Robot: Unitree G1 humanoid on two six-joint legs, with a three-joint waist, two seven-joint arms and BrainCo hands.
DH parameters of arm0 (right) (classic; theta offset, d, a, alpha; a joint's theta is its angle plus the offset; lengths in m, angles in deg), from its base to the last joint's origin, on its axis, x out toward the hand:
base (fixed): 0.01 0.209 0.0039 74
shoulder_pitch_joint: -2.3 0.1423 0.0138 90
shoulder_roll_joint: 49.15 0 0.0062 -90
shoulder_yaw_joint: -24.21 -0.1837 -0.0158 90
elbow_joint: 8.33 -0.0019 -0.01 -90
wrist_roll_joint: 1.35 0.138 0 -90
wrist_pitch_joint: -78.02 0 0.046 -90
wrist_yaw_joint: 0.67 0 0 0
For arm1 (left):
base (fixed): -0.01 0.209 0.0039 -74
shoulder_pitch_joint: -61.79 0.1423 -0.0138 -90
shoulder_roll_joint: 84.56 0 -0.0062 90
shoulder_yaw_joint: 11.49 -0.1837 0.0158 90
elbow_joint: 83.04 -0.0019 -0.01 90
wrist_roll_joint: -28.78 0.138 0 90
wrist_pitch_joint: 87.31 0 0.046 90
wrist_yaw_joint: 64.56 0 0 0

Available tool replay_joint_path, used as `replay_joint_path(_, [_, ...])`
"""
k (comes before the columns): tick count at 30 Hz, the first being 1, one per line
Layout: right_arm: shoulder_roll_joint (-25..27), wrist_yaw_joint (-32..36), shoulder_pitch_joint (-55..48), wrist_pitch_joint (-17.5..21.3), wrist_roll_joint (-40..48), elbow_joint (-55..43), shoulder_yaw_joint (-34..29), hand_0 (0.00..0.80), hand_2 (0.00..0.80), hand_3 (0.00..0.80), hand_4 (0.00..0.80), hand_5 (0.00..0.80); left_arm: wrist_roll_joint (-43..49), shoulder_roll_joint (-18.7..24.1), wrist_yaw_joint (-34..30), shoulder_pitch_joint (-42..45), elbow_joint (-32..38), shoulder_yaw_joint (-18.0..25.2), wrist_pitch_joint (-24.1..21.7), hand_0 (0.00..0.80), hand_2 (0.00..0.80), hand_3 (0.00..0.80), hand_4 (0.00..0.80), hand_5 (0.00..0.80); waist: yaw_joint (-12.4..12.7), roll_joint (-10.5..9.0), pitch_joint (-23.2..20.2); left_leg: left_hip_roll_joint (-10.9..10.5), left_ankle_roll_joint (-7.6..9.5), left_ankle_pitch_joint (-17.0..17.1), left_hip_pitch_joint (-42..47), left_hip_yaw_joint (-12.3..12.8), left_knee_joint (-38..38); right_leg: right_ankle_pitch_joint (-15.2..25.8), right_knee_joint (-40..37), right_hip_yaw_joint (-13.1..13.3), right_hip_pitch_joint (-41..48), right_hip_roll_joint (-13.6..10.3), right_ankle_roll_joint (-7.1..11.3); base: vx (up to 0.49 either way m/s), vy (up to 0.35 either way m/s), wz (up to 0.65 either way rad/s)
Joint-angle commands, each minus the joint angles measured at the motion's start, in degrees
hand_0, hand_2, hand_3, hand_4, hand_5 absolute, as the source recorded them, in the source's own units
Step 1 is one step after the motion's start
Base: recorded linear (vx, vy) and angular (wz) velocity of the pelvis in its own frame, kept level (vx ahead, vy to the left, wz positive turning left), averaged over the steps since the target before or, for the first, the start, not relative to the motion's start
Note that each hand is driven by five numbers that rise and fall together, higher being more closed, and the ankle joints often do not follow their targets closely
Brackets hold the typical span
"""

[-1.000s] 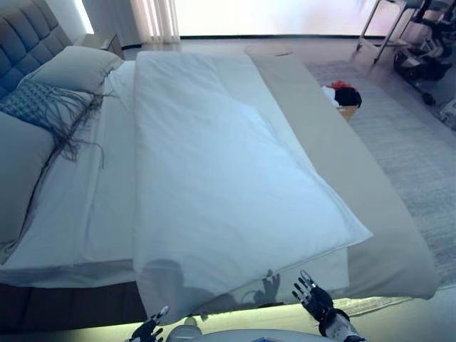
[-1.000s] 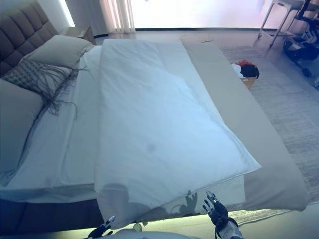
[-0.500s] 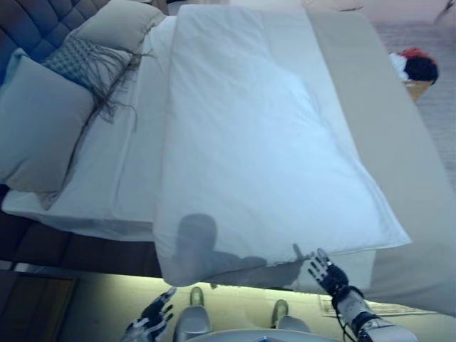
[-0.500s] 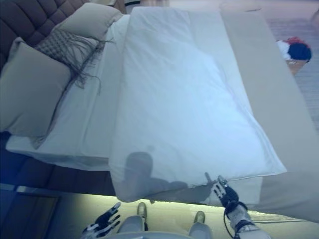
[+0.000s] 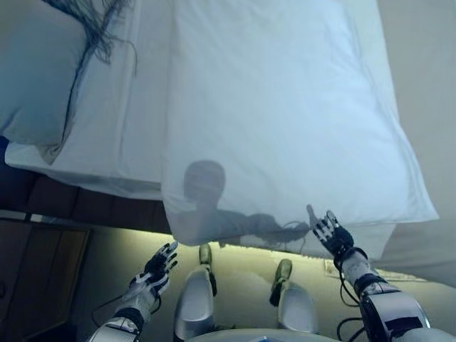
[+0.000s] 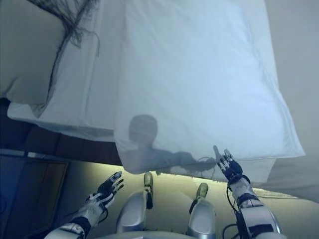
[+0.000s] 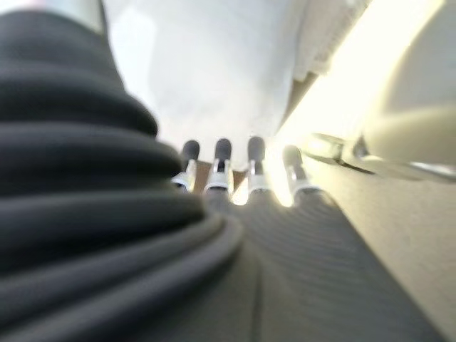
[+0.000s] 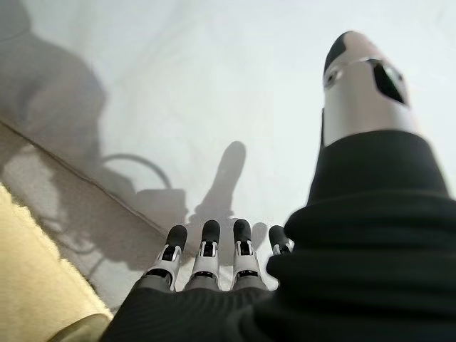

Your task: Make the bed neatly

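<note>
White and soft, the duvet lies long down the bed, and its near edge hangs over the side right in front of the robot; under it sits a white sheet; a grey pillow with a dark fringe rests up by the head of the bed; a beige cover shows on the far right.

The right hand is up by the hanging edge, fingers straight and spread, holding nothing; I cannot tell if it touches the cloth; the left hand hangs lower, away from the bed, fingers loose and empty too.

The duvet looks puffy and floppy; it will bend and slide, not stay stiff; it is big, so one hand will drag it crooked; the best place to grab looks like the hanging edge, near each corner, with both hands.
</note>
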Motion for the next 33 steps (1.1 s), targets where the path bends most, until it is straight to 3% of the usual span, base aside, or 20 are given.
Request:
replay_joint_path(1, [0.8,-0.8,1.4,-1.1,2.2,0.1,-1.4,0.000,0.000,0.000,0.000,0.000,-3.3,1.0,-1.1,-2.4,1.5,-1.7,-2.5,0.000,0.000,0.000,0.000,0.000,0.2,-1.91,1.0,1.0,-1.38,-4.5,-4.6,-3.0,9.6,3.9,-0.9,1.3,-1.5,-3.3,1.22,-0.081,0.046,-0.05])
replay_joint_path(5, [0.8,-1.1,1.9,-1.7,1.9,0.9,-1.1,0.000,0.000,0.000,0.000,0.000,-6.6,0.8,-2.8,-3.7,3.8,-2.3,-4.8,0.000,0.000,0.000,0.000,0.000,-0.6,-1.49,2.9,0.7,-0.90,-5.3,-7.1,-2.8,11.8,3.9,1.5,2.5,-5.3,-3.9,1.35,-0.095,0.044,-0.02])
replay_joint_path(12, [4.0,-0.4,3.4,-1.9,3.7,1.3,-2.7,0.000,0.000,0.000,0.000,0.000,-22.7,1.2,-4.8,-4.3,16.0,-0.4,-8.5,0.000,0.000,0.000,0.000,0.000,-1.5,-0.50,6.3,0.0,0.02,-8.5,-12.6,-2.8,18.0,2.8,7.8,5.3,-13.3,-4.5,1.67,-0.087,0.017,-0.05])
replay_joint_path(16, [6.0,0.2,4.8,-1.3,4.3,1.1,-3.5,0.000,0.000,0.000,0.000,0.000,-25.4,1.5,-5.3,-4.5,19.6,0.7,-10.2,0.000,0.000,0.000,0.000,0.000,-1.6,-0.01,7.3,-0.4,0.67,-10.2,-15.6,-2.4,21.1,1.7,12.0,6.5,-17.5,-5.3,1.82,-0.070,0.010,-0.06])
replay_joint_path(25, [15.7,0.1,9.4,1.3,2.6,-0.4,-4.4,0.000,0.000,0.000,0.000,0.000,-27.7,4.8,-3.0,-2.5,26.6,1.9,-11.7,0.000,0.000,0.000,0.000,0.000,-1.5,2.15,8.1,0.3,1.52,-13.1,-23.2,-2.0,27.8,-1.1,21.2,7.8,-26.8,-5.9,0.75,-0.012,-0.002,-0.01])
replay_joint_path(33, [25.4,1.2,16.9,0.2,0.0,-2.5,-3.2,0.000,0.000,0.000,0.000,0.000,-29.1,6.1,-4.4,2.9,29.3,3.9,-11.4,0.000,0.000,0.000,0.000,0.000,0.2,3.36,8.1,-0.1,1.83,-14.6,-27.6,-3.7,30.3,-3.6,25.9,8.1,-31.9,-5.4,0.00,0.025,-0.011,0.00])
